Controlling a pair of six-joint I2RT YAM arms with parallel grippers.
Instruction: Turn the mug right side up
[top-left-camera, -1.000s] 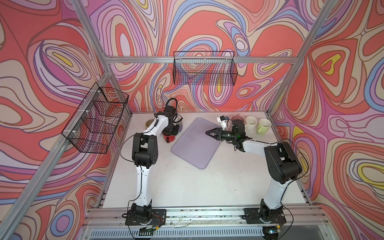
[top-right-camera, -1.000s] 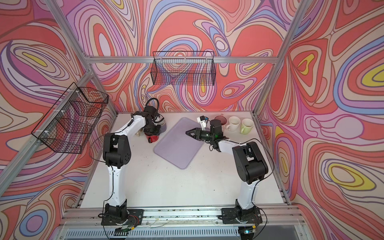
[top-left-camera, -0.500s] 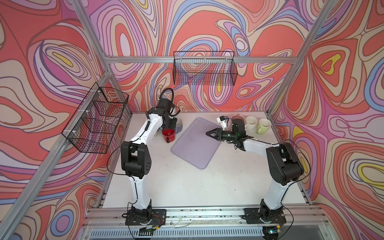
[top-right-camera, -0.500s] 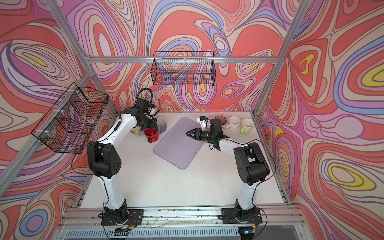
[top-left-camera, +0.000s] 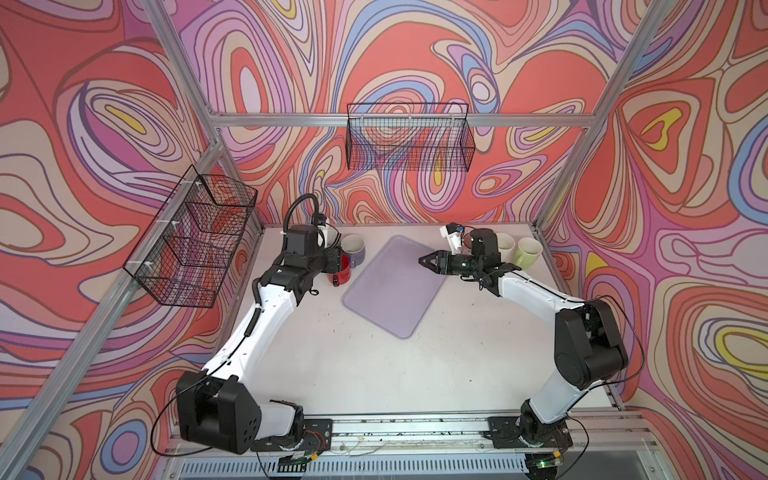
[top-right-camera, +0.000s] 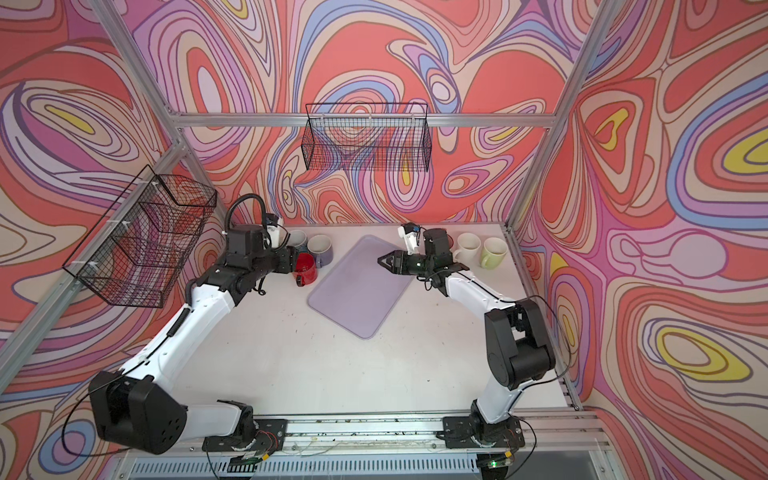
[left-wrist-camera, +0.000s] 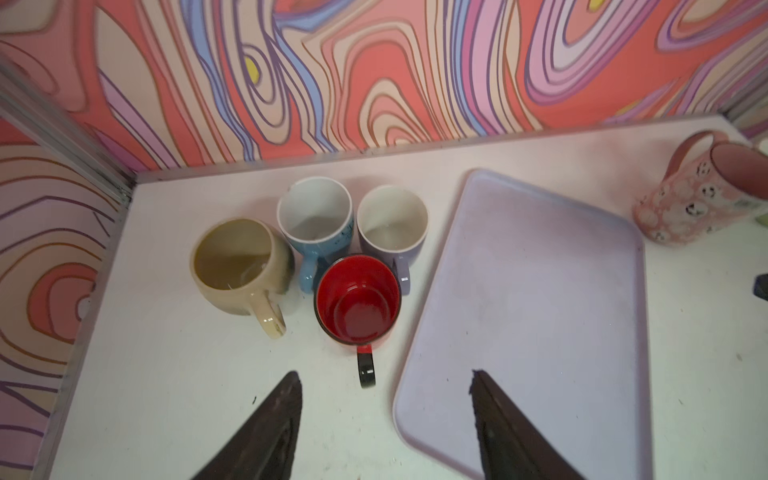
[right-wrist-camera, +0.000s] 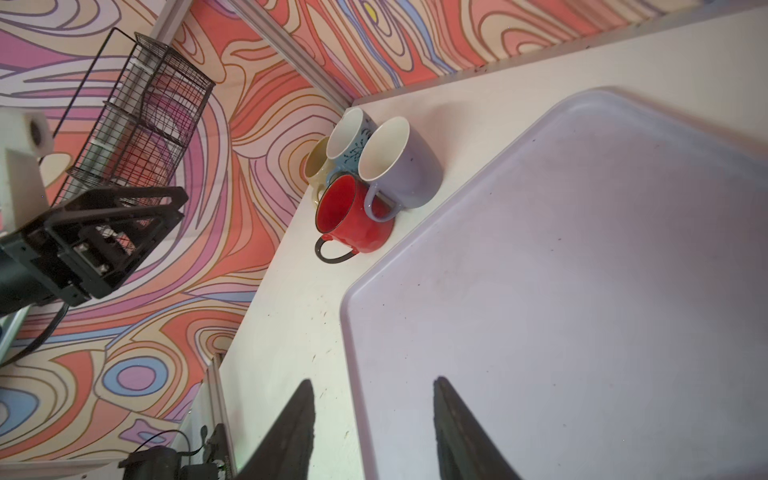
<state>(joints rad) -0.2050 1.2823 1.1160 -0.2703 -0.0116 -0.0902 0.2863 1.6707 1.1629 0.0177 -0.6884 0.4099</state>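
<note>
Bright, even, diffuse light from overhead in all views; no hard beams. Matte white tabletop (top-left-camera: 374, 365) close to blown out, with faint pink cast from swirl-patterned walls (top-left-camera: 124, 124). Shadows soft and short: pale smudge beside glossy red ceramic mug (left-wrist-camera: 357, 305), thin dark line along edge of lilac rectangular plastic tray (left-wrist-camera: 540, 291). Small glare spots on red mug's inner glaze. Both top views fairly sharp. Wrist views: left gripper (left-wrist-camera: 385, 373) and right gripper (right-wrist-camera: 374, 379) dark, out of focus; wide-angle bend at frame edges; pink flower-patterned mug (left-wrist-camera: 690, 203) soft, smeared.
</note>
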